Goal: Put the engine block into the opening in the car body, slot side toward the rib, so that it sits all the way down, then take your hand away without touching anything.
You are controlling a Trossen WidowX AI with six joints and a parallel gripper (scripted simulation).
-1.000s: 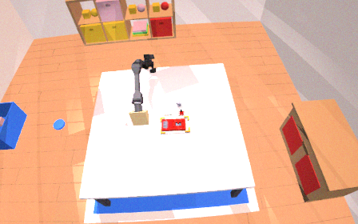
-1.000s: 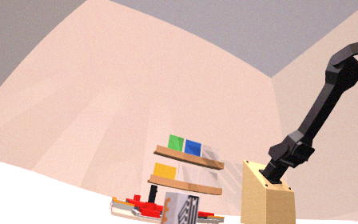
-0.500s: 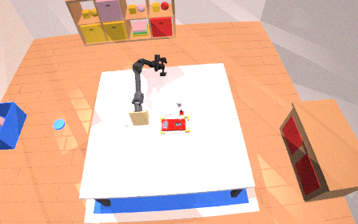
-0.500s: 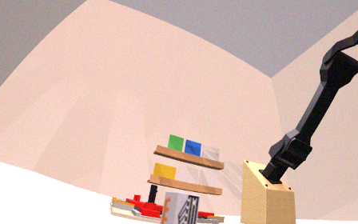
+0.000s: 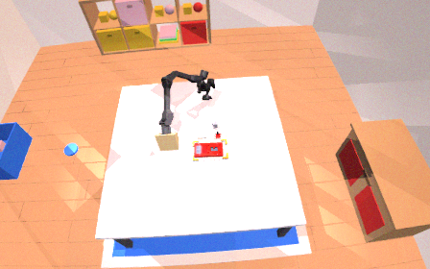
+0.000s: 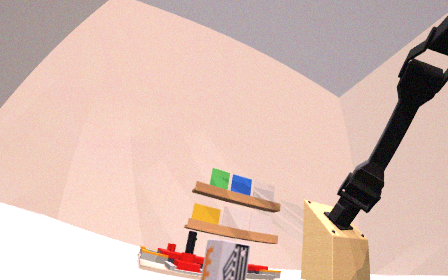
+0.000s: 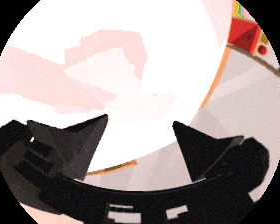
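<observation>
The car body, red with pale edges and yellow corners, lies on the white table. A small grey block, which looks like the engine block, stands apart from it on the side toward the shelf; orange and black-striped markings show in the exterior view, where it partly hides the car. Its slot cannot be made out, nor can the opening and rib. My gripper is open and empty, raised near the table's shelf-side edge, far from block and car. It is out of view in the exterior view.
A small red part lies between the grey block and the car. A black post rises by the car. The arm's wooden base stands beside the car. The table edge shows beyond the fingers.
</observation>
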